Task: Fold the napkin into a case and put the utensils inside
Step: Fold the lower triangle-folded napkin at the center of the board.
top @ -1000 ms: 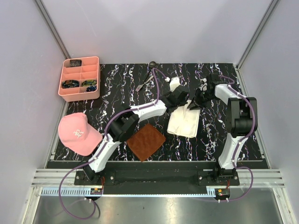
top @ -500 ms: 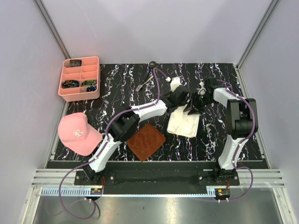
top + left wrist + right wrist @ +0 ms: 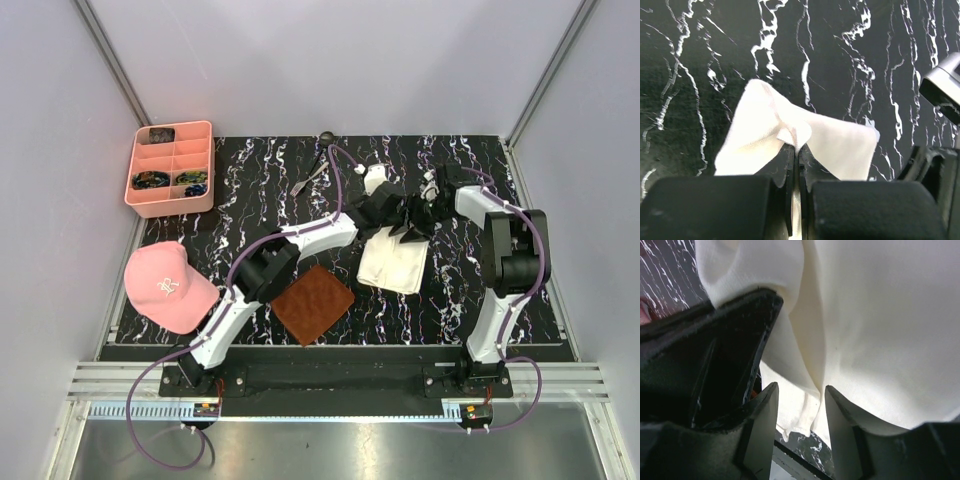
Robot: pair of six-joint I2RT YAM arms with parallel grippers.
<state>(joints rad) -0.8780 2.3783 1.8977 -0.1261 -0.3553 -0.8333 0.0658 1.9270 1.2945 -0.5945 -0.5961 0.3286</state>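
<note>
While the left gripper (image 3: 796, 150) is clamped shut on a raised fold of the napkin (image 3: 395, 262) in the middle of the desk (image 3: 400, 310), the right gripper (image 3: 801, 390) hangs part open against the cloth, holding nothing. That's folding, I'd say, with no case made yet. Next, the right gripper needs a fresh edge to grab. The spoon (image 3: 326, 139) and fork (image 3: 300, 185) lie at the far side.

Lab booth: plain walls (image 3: 330, 60), aluminium rails (image 3: 340, 385).

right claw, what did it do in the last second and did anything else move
The right claw shifted left, closer to the left claw, and its jaws spread apart against the napkin. The left claw stayed shut on a pinched fold of napkin; the fork and spoon lay unmoved.
</note>
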